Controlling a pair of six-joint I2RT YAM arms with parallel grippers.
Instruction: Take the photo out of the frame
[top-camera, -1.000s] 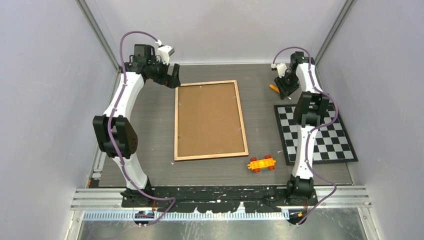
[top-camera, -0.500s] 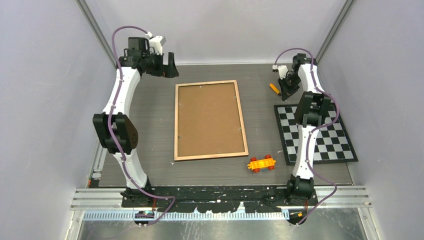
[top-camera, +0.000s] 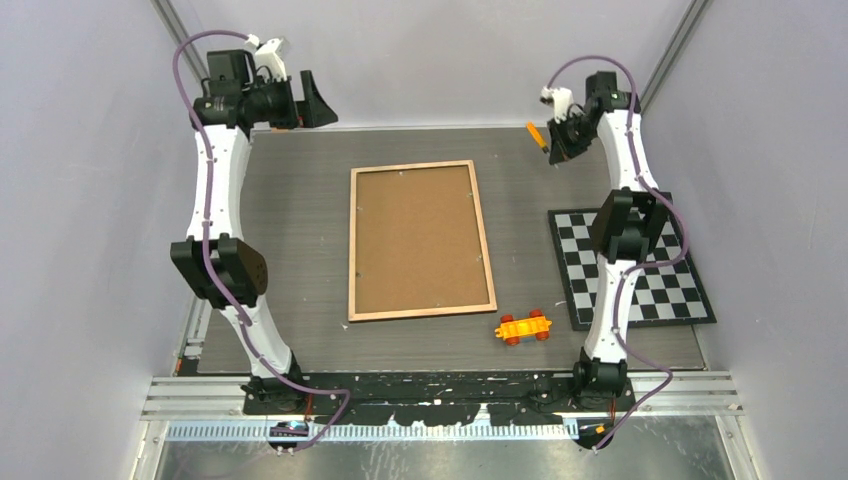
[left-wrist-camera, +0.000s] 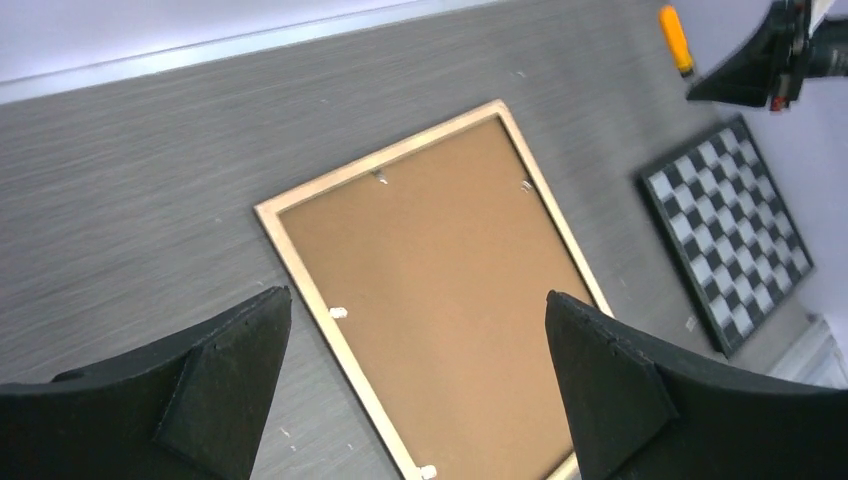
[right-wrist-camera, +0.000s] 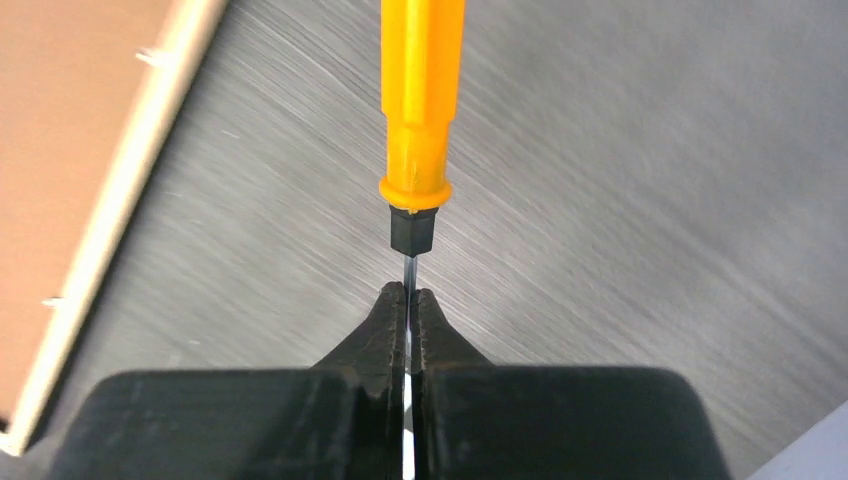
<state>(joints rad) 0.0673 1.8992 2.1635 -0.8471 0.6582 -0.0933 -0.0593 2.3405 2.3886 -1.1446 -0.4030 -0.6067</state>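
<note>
Frame (top-camera: 421, 241) laid back-up on the table (top-camera: 300, 250), a screwdriver (right-wrist-camera: 420, 100) pinched in the right gripper (right-wrist-camera: 408, 300).

An orange toy car (top-camera: 523, 327) is seen just beside the frame's near right corner, and a checkerboard mat (top-camera: 640, 270) is laid to the frame's right, apart from it. The frame's brown board is turned uppermost, so the photo is hidden. Beyond the frame's far right corner, the right gripper is clamped tight on the thin metal shaft of the orange-handled screwdriver. Beyond the far left corner, the left gripper (left-wrist-camera: 415, 310) is held raised, spread wide, with nothing gripped.
</note>
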